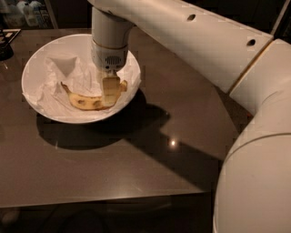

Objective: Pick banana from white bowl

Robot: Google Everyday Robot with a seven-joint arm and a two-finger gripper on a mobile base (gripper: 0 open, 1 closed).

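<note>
The white bowl point(28, 86) stands on the far left part of the dark table, lined with crumpled white paper point(68, 73). The yellow banana point(86, 102) with brown spots lies curved in the bowl's front half, dark stem tip pointing left. My gripper point(110, 96) reaches straight down into the bowl from its white wrist point(109, 43) and sits at the banana's right part, covering a piece of it. The banana rests on the paper.
The dark brown table point(150, 164) has its front edge near the bottom of the view. My large white arm point(245, 113) fills the right side. A dark object point(5, 45) sits at the far left, and bottles point(22, 13) stand behind the table.
</note>
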